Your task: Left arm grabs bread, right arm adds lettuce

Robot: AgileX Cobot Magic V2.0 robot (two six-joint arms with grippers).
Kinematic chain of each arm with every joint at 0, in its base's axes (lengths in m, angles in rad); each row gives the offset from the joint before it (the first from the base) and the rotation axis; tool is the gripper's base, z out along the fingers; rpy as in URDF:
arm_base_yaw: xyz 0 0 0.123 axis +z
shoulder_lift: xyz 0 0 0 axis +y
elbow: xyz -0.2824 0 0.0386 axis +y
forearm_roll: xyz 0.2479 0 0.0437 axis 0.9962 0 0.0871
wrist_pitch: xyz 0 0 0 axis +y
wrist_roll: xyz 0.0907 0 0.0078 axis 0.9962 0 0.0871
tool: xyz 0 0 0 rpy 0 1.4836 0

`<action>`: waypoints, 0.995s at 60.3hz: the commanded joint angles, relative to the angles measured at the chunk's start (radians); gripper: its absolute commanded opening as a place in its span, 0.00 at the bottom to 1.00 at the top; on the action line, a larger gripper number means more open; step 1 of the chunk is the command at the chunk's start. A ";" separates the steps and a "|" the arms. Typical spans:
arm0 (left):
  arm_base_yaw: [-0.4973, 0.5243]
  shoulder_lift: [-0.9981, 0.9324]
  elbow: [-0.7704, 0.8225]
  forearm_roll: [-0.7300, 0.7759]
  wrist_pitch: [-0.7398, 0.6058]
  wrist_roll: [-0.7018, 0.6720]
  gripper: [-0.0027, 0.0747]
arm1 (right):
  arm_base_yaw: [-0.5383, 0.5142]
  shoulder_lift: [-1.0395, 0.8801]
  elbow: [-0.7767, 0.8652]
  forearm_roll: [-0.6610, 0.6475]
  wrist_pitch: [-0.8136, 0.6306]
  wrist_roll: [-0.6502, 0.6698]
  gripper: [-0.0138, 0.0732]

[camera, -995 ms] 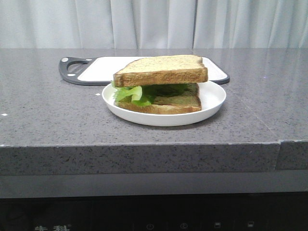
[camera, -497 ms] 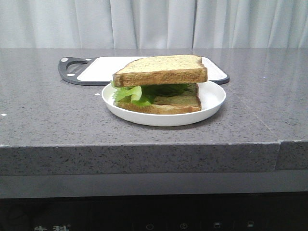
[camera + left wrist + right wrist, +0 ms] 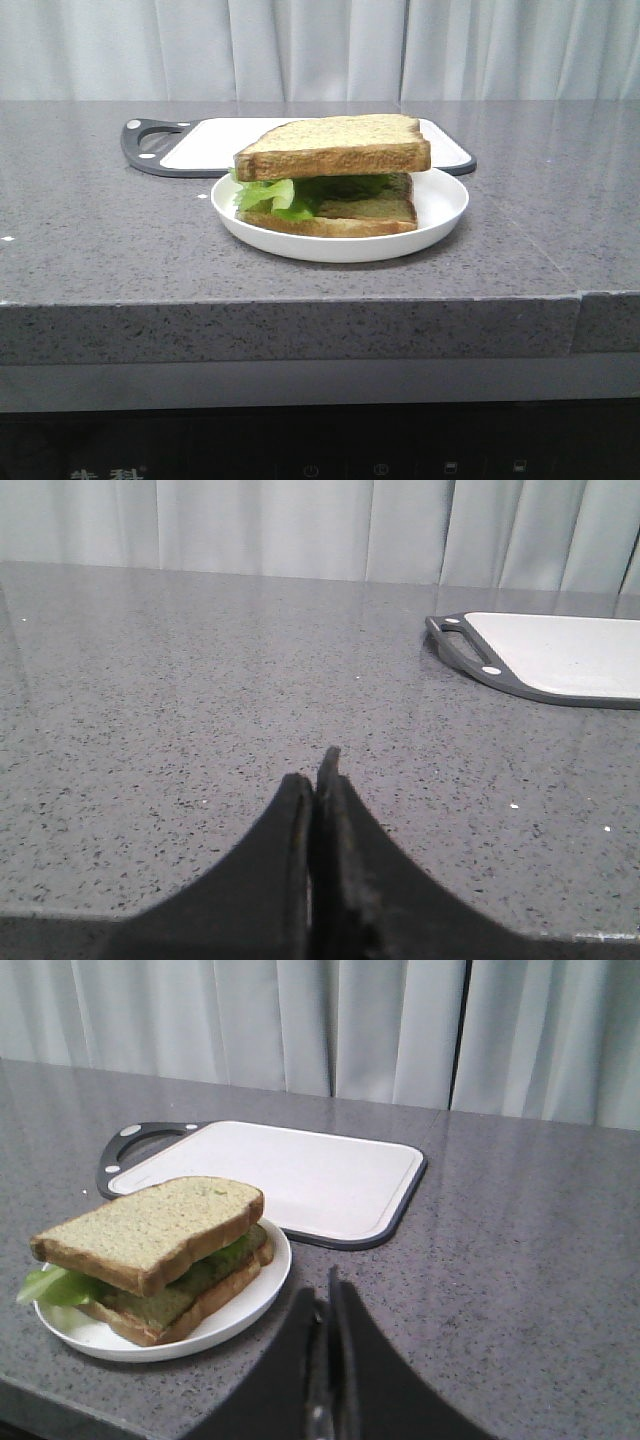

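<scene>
- We find almost nothing legible in these views.
- In the front view, the dark panel (image 3: 320,445) below the counter edge carries pale characters (image 3: 108,474) at its lower left; the frame edge cuts them off, and we cannot read them.
- The same panel bears a row of small round and square symbols (image 3: 415,468) along its lower edge; they look like control icons, too small for us to make out.
- In both wrist views we see no lettering, numbers or brand marks.
</scene>
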 commanded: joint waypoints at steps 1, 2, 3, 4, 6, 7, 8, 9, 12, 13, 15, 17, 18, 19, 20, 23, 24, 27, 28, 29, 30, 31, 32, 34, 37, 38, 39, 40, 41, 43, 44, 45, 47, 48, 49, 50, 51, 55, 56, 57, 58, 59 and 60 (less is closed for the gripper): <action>-0.003 -0.021 0.004 -0.003 -0.085 -0.009 0.01 | -0.026 -0.004 0.005 -0.053 -0.093 0.035 0.09; -0.003 -0.021 0.004 -0.003 -0.085 -0.009 0.01 | -0.034 -0.010 0.015 -0.068 -0.099 0.051 0.09; -0.003 -0.021 0.004 -0.003 -0.085 -0.009 0.01 | -0.048 -0.015 0.031 -0.076 -0.103 0.077 0.09; -0.003 -0.021 0.004 -0.003 -0.085 -0.009 0.01 | -0.059 -0.021 0.042 -0.084 -0.107 0.095 0.09; -0.003 -0.021 0.004 -0.003 -0.085 -0.009 0.01 | -0.088 -0.039 0.074 -0.100 -0.115 0.143 0.09; -0.003 -0.021 0.004 -0.003 -0.085 -0.009 0.01 | -0.107 -0.053 0.087 -0.107 -0.117 0.172 0.09; -0.003 -0.021 0.004 -0.003 -0.085 -0.009 0.01 | -0.120 -0.063 0.107 -0.111 -0.118 0.190 0.09; -0.003 -0.021 0.004 -0.003 -0.085 -0.009 0.01 | -0.134 -0.080 0.120 -0.116 -0.119 0.206 0.09; -0.003 -0.021 0.004 -0.003 -0.085 -0.009 0.01 | -0.185 -0.124 0.175 -0.136 -0.118 0.250 0.09; -0.003 -0.021 0.004 -0.003 -0.085 -0.009 0.01 | -0.203 -0.144 0.188 -0.138 -0.118 0.258 0.09; -0.003 -0.021 0.004 -0.003 -0.085 -0.009 0.01 | -0.225 -0.177 0.220 -0.139 -0.118 0.259 0.09; -0.003 -0.021 0.004 -0.003 -0.085 -0.009 0.01 | -0.250 -0.210 0.250 -0.139 -0.116 0.259 0.09; -0.003 -0.021 0.004 -0.003 -0.085 -0.009 0.01 | -0.264 -0.223 0.266 -0.139 -0.113 0.259 0.09; -0.003 -0.021 0.004 -0.003 -0.085 -0.009 0.01 | -0.272 -0.241 0.277 -0.139 -0.111 0.259 0.09; -0.003 -0.021 0.004 -0.003 -0.085 -0.009 0.01 | -0.279 -0.253 0.286 -0.139 -0.110 0.259 0.09; -0.003 -0.021 0.004 -0.003 -0.085 -0.009 0.01 | -0.300 -0.277 0.303 -0.139 -0.092 0.259 0.09; -0.003 -0.019 0.004 -0.003 -0.085 -0.009 0.01 | -0.305 -0.273 0.301 -0.139 -0.073 0.259 0.09; -0.003 -0.019 0.004 -0.003 -0.085 -0.009 0.01 | -0.313 -0.267 0.300 -0.146 -0.074 0.258 0.09; -0.003 -0.019 0.004 -0.003 -0.085 -0.009 0.01 | -0.314 -0.268 0.301 -0.148 -0.073 0.258 0.09; -0.003 -0.019 0.004 -0.003 -0.085 -0.009 0.01 | -0.314 -0.268 0.301 -0.149 -0.072 0.258 0.09; -0.003 -0.019 0.004 -0.003 -0.085 -0.009 0.01 | -0.314 -0.270 0.301 -0.150 -0.072 0.258 0.09; -0.003 -0.019 0.004 -0.003 -0.085 -0.009 0.01 | -0.314 -0.272 0.301 -0.153 -0.073 0.258 0.09; -0.003 -0.019 0.004 -0.003 -0.085 -0.009 0.01 | -0.314 -0.273 0.301 -0.154 -0.073 0.258 0.09; -0.003 -0.019 0.004 -0.003 -0.085 -0.009 0.01 | -0.314 -0.273 0.301 -0.154 -0.075 0.258 0.09; -0.003 -0.019 0.004 -0.003 -0.085 -0.009 0.01 | -0.314 -0.273 0.301 -0.154 -0.075 0.258 0.09; -0.003 -0.019 0.004 -0.003 -0.085 -0.009 0.01 | -0.314 -0.273 0.301 -0.154 -0.075 0.258 0.09; -0.003 -0.019 0.004 -0.003 -0.085 -0.009 0.01 | -0.314 -0.273 0.301 -0.154 -0.075 0.258 0.09; -0.003 -0.019 0.004 -0.003 -0.085 -0.009 0.01 | -0.314 -0.273 0.301 -0.154 -0.075 0.258 0.09; -0.003 -0.019 0.004 -0.003 -0.085 -0.009 0.01 | -0.314 -0.273 0.301 -0.154 -0.075 0.258 0.09; -0.003 -0.019 0.004 -0.003 -0.085 -0.009 0.01 | -0.314 -0.273 0.301 -0.154 -0.075 0.258 0.09; -0.003 -0.019 0.004 -0.003 -0.085 -0.009 0.01 | -0.314 -0.273 0.301 -0.154 -0.075 0.258 0.09; -0.003 -0.019 0.004 -0.003 -0.085 -0.009 0.01 | -0.314 -0.273 0.301 -0.154 -0.075 0.258 0.09; -0.003 -0.019 0.004 -0.003 -0.085 -0.009 0.01 | -0.314 -0.273 0.301 -0.154 -0.075 0.258 0.09; -0.003 -0.019 0.004 -0.003 -0.085 -0.009 0.01 | -0.314 -0.273 0.301 -0.154 -0.075 0.258 0.09; -0.003 -0.019 0.004 -0.003 -0.085 -0.009 0.01 | -0.314 -0.273 0.301 -0.154 -0.075 0.258 0.09; -0.003 -0.019 0.004 -0.003 -0.085 -0.009 0.01 | -0.314 -0.273 0.301 -0.154 -0.075 0.258 0.09; -0.003 -0.019 0.004 -0.003 -0.085 -0.009 0.01 | -0.314 -0.273 0.301 -0.154 -0.075 0.258 0.09; -0.003 -0.019 0.004 -0.003 -0.085 -0.009 0.01 | -0.314 -0.273 0.301 -0.154 -0.075 0.258 0.09; -0.003 -0.019 0.004 -0.003 -0.085 -0.009 0.01 | -0.314 -0.273 0.301 -0.154 -0.075 0.258 0.09; -0.003 -0.019 0.004 -0.003 -0.085 -0.009 0.01 | -0.314 -0.273 0.301 -0.154 -0.075 0.258 0.09; -0.003 -0.019 0.004 -0.003 -0.085 -0.009 0.01 | -0.314 -0.273 0.301 -0.154 -0.075 0.258 0.09; -0.003 -0.019 0.004 -0.003 -0.085 -0.009 0.01 | -0.314 -0.273 0.301 -0.154 -0.075 0.258 0.09; -0.003 -0.019 0.004 -0.003 -0.085 -0.009 0.01 | -0.314 -0.273 0.301 -0.154 -0.075 0.258 0.09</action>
